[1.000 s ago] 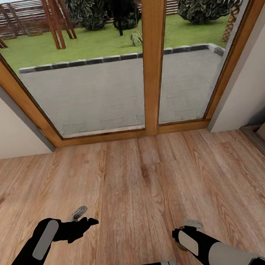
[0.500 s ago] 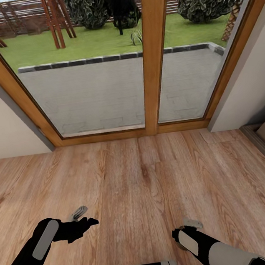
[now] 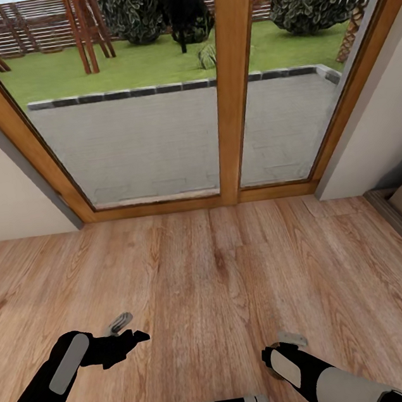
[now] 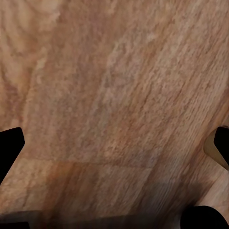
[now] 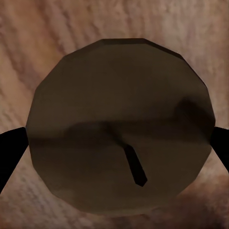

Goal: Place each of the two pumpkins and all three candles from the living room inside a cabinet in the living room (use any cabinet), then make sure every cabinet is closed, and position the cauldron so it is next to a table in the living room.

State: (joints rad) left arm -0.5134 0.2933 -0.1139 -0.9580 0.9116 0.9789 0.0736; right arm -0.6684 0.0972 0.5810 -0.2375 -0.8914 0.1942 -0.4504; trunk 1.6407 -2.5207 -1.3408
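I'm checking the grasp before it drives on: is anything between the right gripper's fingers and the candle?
Nothing visible. In the right wrist view the candle, wick up, sits squarely in the right gripper, with the dark fingers right against its two sides and wooden floor behind it.

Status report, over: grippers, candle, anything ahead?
Left gripper open, empty over the floor. Right gripper jaws shut on a candle, wick up. Glass door straight ahead.

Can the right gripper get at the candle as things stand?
Most likely yes: the candle sits between the fingertips of the right gripper, which touch it on both sides, so it looks gripped already.
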